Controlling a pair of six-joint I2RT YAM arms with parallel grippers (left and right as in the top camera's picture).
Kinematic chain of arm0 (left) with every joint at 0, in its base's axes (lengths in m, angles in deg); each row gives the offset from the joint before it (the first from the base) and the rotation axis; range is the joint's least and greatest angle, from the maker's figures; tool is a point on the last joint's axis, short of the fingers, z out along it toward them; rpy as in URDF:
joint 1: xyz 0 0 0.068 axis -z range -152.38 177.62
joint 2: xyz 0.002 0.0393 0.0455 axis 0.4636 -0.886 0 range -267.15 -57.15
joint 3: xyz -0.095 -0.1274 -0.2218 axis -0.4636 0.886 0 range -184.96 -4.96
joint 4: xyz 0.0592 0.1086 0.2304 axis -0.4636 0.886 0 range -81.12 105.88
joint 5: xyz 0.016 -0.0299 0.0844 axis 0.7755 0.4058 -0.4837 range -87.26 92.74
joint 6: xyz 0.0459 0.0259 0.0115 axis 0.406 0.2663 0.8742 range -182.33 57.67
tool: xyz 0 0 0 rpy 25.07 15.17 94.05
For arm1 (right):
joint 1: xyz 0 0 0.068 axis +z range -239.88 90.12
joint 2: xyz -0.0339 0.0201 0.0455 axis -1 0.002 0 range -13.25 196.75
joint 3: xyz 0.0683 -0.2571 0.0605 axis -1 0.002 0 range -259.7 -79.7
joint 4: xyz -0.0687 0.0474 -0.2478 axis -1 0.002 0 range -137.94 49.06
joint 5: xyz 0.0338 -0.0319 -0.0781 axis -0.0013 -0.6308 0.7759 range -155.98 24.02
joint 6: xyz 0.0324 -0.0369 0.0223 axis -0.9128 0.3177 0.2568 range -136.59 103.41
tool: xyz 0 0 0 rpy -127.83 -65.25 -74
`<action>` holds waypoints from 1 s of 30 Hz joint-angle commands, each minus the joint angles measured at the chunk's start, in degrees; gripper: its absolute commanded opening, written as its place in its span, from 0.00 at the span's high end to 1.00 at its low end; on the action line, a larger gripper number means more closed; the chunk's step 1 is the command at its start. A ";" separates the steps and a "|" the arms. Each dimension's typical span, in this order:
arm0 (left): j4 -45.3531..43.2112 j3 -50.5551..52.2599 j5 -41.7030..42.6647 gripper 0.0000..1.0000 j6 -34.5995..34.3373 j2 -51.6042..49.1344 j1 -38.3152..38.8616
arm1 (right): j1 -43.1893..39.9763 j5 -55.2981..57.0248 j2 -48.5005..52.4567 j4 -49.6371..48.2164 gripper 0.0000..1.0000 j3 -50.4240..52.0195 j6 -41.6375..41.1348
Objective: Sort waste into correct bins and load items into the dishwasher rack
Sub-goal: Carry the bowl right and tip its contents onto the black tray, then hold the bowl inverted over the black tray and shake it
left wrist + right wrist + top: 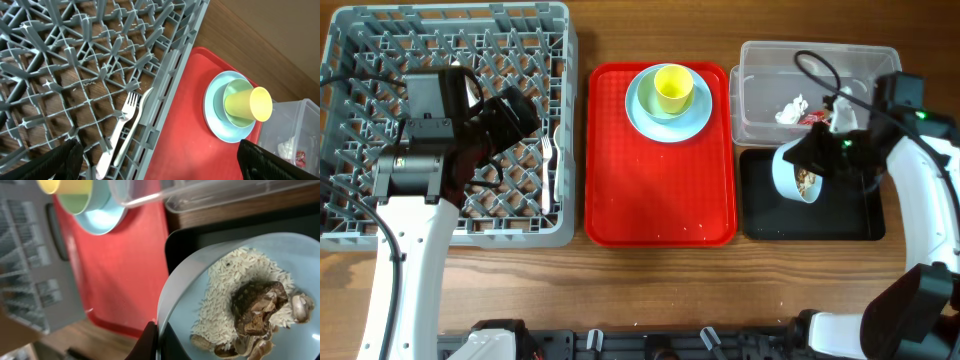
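Right tool pinches the pale blue round bowl; I'd tip steeper, keeping beige rice scraps over the shallow black tray.

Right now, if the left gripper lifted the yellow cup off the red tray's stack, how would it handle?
The yellow cup looks small, thin-walled and empty, so probably light and stiff. Its smooth sides may slip under a pinch. It stands inside a bowl, so a sideways push would likely tip it.

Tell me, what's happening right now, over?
Left tool open over rack. Right tool shut on bowl, tipped over black tray, rice inside. Nothing in the way.
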 commanded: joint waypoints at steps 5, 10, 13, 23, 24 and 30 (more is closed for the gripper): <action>-0.15 -0.07 0.50 0.00 -0.55 -0.04 -0.28 | -7.17 -10.73 -2.84 -2.51 0.96 6.71 7.58; -0.13 -0.07 0.50 0.00 -0.55 -0.04 -0.28 | -12.68 -28.50 -2.84 -3.67 0.96 11.52 16.87; -0.13 -0.07 0.50 0.00 -0.55 -0.04 -0.20 | -16.90 -32.57 -2.84 -3.69 0.96 13.62 18.32; -0.15 -0.07 0.50 0.00 -0.55 -0.04 -0.20 | -26.62 -43.85 -2.84 -4.02 0.96 17.64 25.79; -0.13 -0.07 0.50 0.00 -0.55 -0.04 -0.20 | -26.62 -43.85 -2.84 -4.33 0.96 17.64 25.75; -0.15 -0.07 0.50 0.00 -0.55 -0.04 -0.20 | -26.62 -44.35 -2.84 -4.55 0.96 17.94 25.44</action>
